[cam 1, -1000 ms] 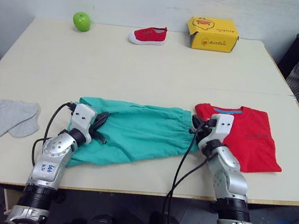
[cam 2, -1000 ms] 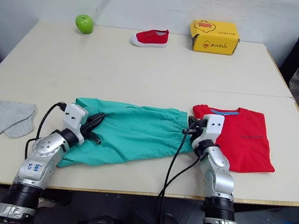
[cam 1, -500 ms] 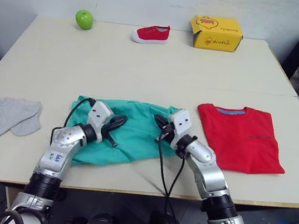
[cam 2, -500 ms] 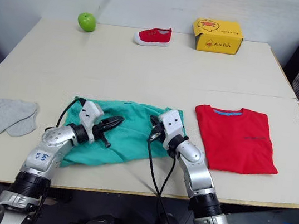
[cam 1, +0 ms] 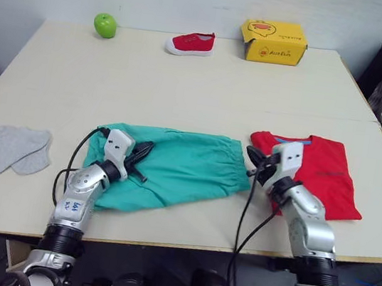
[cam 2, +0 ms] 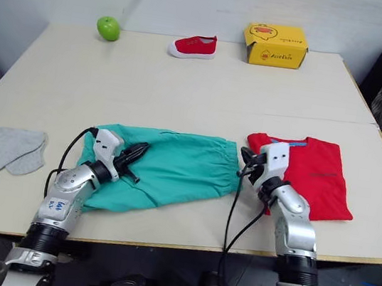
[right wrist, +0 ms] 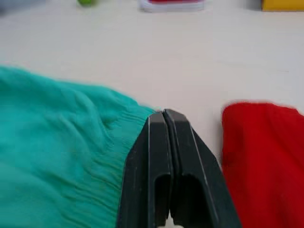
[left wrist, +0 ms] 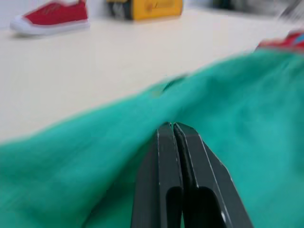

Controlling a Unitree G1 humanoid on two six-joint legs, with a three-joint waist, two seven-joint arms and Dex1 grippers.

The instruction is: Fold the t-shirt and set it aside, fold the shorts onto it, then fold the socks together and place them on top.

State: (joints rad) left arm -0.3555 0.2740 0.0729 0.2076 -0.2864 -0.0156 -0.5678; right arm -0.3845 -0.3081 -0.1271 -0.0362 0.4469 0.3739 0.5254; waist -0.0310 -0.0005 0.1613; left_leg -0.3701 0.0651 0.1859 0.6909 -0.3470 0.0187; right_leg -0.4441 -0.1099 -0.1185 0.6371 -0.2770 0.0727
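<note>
I count one folded bright red fabric t-shirt (cam 1: 316, 174) at the right of the pale surface (cam 1: 186, 77), one pair of teal fabric shorts (cam 1: 173, 169) spread just left of it, and two light grey fabric socks (cam 1: 6, 151) lying together at the far left. My left tool (cam 1: 141, 151) is pinched fully together over the shorts' left end, my right tool (cam 1: 252, 157) equally closed at the gathered waistband beside the shirt; whether either pinches cloth I cannot tell. Both forearms reach forward low over the near edge.
</note>
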